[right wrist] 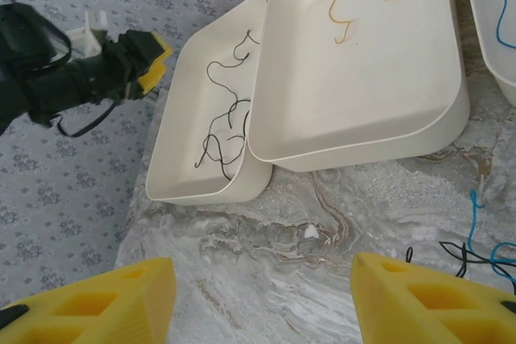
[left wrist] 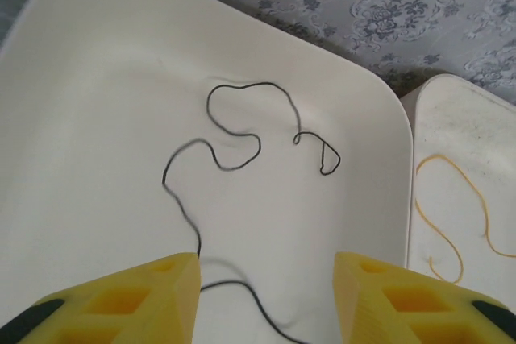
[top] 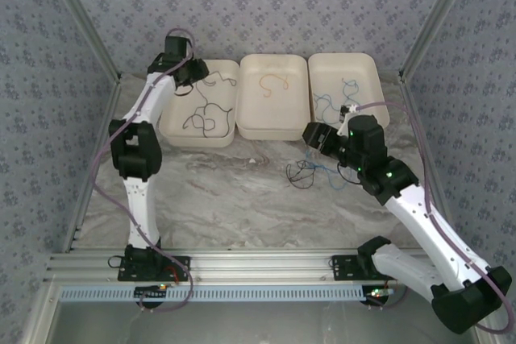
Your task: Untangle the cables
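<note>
White trays sit in a row along the far edge of the marble table (top: 242, 199). The left tray (top: 228, 110) holds the black cables (top: 201, 118), loose thin curls spread over its floor; in the left wrist view one strand (left wrist: 242, 84) winds across the tray and runs down between the yellow fingers. The left gripper (top: 197, 72) hangs over the far left corner of this tray with its fingers (left wrist: 161, 296) parted by a moderate gap and nothing clamped between them; the strand lies on the tray floor beneath.

The middle tray (top: 274, 122) carries the short orange cable (top: 272, 82), alone near its far end. It overlaps the rim of the left tray, seen from the right wrist.

The right tray (top: 363, 66) holds the blue cables (top: 326, 102), mostly toward its near left part.

On the table, just in front of the gap between the middle and right trays, lies a tangle (top: 310, 171) of black and blue strands. The right gripper (top: 313, 136) hovers just beyond it, near the middle tray's near right corner, its fingers (right wrist: 121, 296) spread wide and holding nothing.
</note>
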